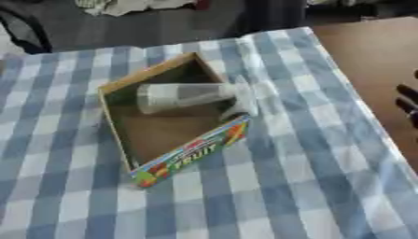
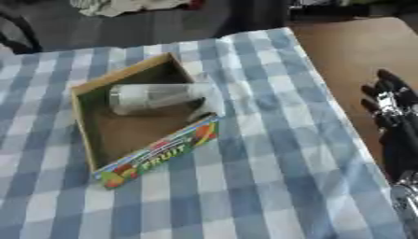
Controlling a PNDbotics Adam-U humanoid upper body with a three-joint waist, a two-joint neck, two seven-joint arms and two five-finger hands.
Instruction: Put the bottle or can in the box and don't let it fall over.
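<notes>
Bottle [image 1: 181, 97], clear, is lying on its side inside the cardboard box [image 1: 189, 153], across the box's far end, its right end leaning over the right wall. Box is sitting on the checked tablecloth [image 1: 310, 186] toward the far edge. Right hand [image 2: 390, 108] is hovering by the tabletop's right edge, fingers spread, holding nothing.

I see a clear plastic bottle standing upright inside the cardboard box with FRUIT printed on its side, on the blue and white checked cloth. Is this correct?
Not quite. The clear plastic bottle is not upright: it lies on its side inside the cardboard box with FRUIT printed on its side, on the blue and white checked cloth. The left eye view shows this well. The right robot hand is off to the side, touching nothing.
</notes>
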